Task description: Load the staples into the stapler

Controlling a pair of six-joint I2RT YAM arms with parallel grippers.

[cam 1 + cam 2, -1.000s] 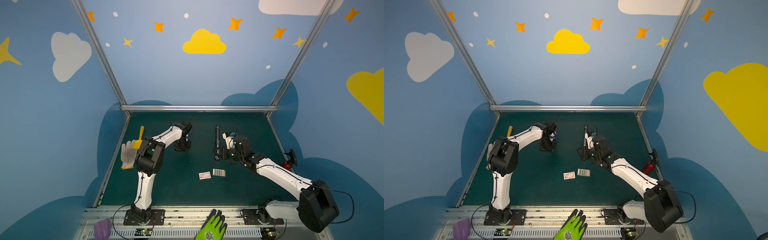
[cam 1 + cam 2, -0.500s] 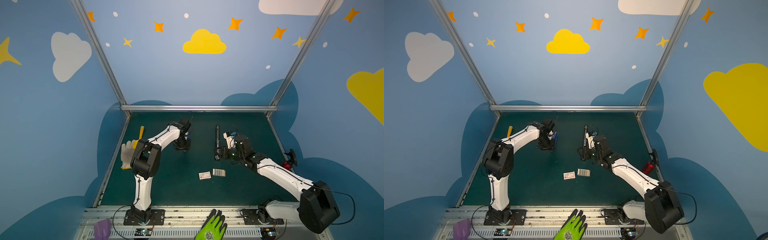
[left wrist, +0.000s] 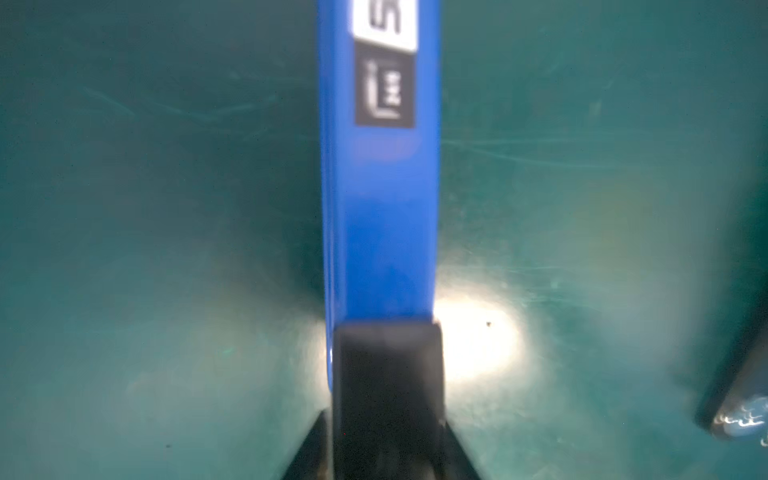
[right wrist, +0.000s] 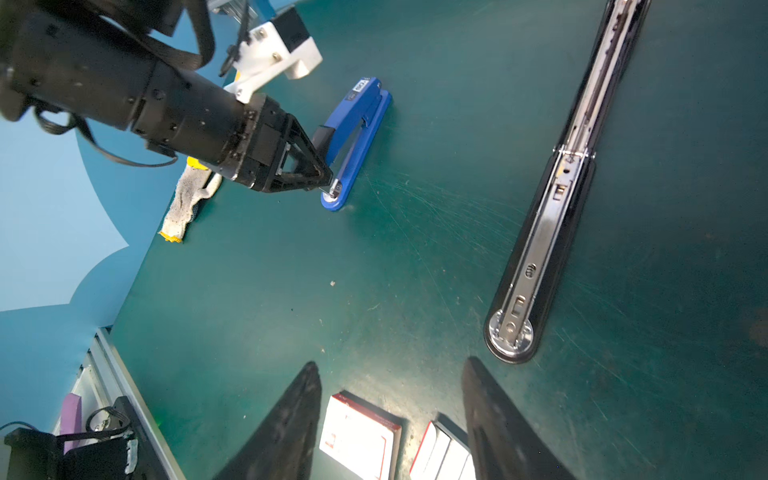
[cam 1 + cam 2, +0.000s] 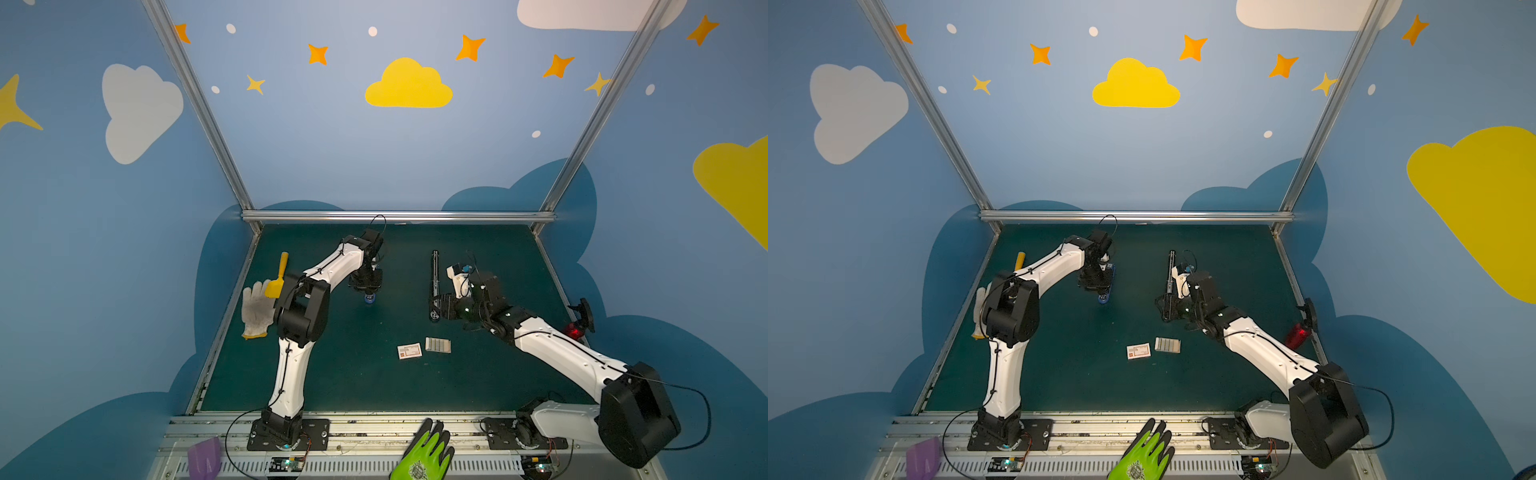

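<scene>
We find the left pincer [image 4: 330,185] set low at the near end of the blue stapler [image 4: 357,133], left of centre on the desk [image 5: 332,382] in both top views. Its jaws stand narrow about that end, but the left wrist view is blurred and we cannot tell whether they actually grip. The right pincer [image 4: 390,361] stands wide and empty. The staples [image 5: 436,345] lie untouched in the lower middle of the desk and show partly between its fingers in the right wrist view. Right of centre, a long black stapler [image 5: 434,274] lies opened out flat with its bright metal channel upward. We judge the step in hand to be opening the blue stapler. Done well, the base should lie flat on the desk while the top is raised squarely, with no twist that would skid it. The right pincer would then best come straight down, take one strip across its long sides and carry it level. As to containers, the small pale tray [image 5: 449,346] holds the staples rowed side by side. The white box [image 5: 409,351] with a red mark lies just beside it, to its left, and its contents are not visible.
</scene>
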